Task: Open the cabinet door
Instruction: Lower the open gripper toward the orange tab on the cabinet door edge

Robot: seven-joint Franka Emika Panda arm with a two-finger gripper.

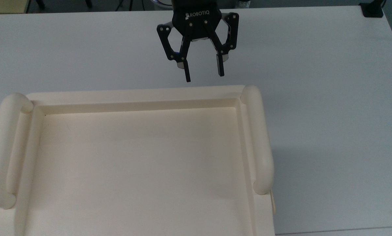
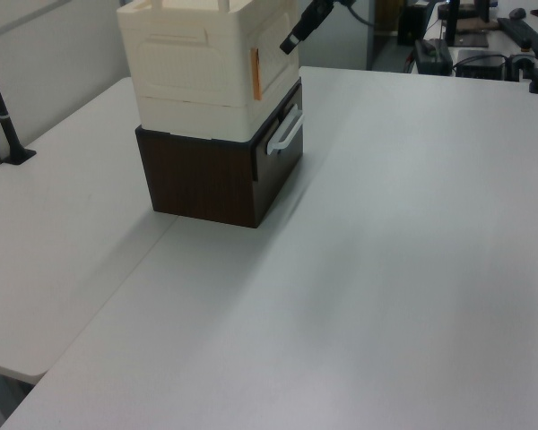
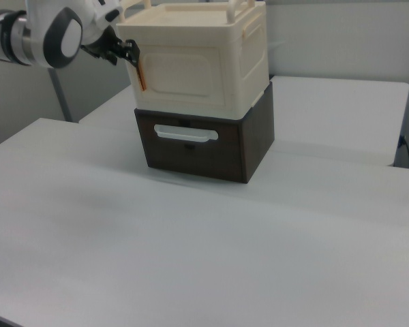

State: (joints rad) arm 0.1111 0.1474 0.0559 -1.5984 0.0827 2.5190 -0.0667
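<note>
Just below your gripper (image 1: 203, 76) in the top view sits the cabinet (image 1: 143, 164); fingers spread wide, holding nothing.

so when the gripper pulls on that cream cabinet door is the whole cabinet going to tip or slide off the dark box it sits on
Possibly. The cabinet looks like hollow plastic, so probably light, and it simply rests on the dark drawer box, with no visible fastening. The cabinet door seems thin, so it may flex. The open gripper is up by the top edge, where a pull would tend to tip it.

My gripper (image 1: 203, 77) is black, marked ROBOTIQ in white, with silver screws at its linkage joints. Behind it, my arm (image 3: 51, 30) is white with dark grey joints.
</note>
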